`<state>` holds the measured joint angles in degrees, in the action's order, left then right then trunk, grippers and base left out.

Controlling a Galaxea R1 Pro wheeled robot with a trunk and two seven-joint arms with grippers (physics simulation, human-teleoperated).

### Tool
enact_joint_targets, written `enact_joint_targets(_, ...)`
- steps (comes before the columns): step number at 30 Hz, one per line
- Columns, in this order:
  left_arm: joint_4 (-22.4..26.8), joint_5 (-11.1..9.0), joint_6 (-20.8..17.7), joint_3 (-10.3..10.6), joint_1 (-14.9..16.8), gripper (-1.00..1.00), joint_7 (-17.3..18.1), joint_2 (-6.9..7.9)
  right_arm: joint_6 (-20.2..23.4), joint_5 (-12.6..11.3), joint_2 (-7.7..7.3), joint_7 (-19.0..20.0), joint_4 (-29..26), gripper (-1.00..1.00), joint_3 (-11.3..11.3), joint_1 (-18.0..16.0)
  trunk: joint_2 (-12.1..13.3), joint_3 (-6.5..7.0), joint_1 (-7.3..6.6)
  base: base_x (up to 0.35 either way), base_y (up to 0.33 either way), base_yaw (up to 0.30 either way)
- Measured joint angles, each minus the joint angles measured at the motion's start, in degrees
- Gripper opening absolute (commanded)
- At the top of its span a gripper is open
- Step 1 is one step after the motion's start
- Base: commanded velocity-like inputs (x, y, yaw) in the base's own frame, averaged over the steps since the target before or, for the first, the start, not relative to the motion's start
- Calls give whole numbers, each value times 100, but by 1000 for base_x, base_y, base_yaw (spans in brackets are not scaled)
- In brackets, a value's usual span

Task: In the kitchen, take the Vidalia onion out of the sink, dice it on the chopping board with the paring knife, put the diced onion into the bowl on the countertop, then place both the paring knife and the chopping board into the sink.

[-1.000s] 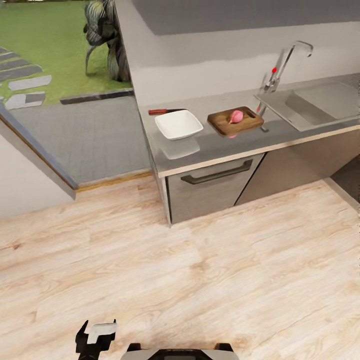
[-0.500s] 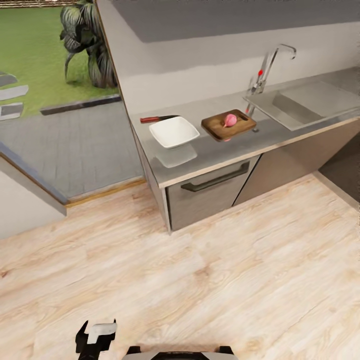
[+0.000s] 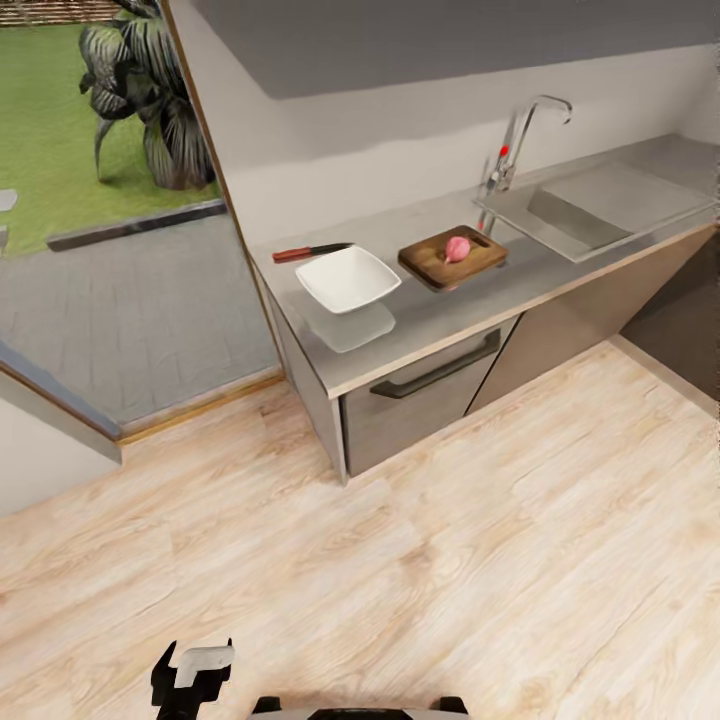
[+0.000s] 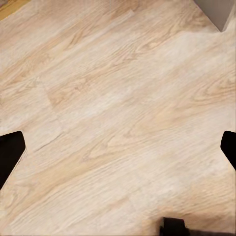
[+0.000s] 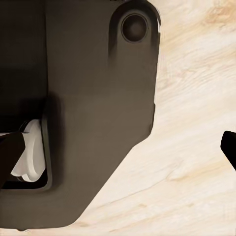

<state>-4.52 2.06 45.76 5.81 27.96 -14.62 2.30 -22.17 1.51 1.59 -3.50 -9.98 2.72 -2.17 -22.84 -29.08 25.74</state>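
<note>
Pale wood floor spreads wide and bare between you and the bench, with open room on every side. The bench's left end stops at a corner beside a glass opening onto a paved yard; its front edge runs rightward, with a drawer below.

On the bench, the white bowl sits near the left end, nothing in it. The knife lies just behind the bowl, red handle pointing left. Right of the bowl, close by, the board carries the whole onion at its middle. Further right the sink is sunk into the bench, its tap at the back-left corner; the visible part of the basin looks bare.

Your left pincer hangs over the floor with fingers spread wide, holding nothing. Your right pincer also looks spread, close to a dark robot part.
</note>
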Motion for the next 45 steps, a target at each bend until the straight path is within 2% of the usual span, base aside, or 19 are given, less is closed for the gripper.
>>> enact_joint_targets(21, 0, 0, 0, -1, 0, 100, 2, 0, -2, -2, 0, 0, 0, 100, -1, 0, 0, 92, 0, 115, 275, -158)
enact_joint_targets(45, -1, 0, 2, -2, 0, 100, 3, 0, 0, -5, -1, 0, 0, 100, 0, 0, 0, 196, 1, 4, 287, -146)
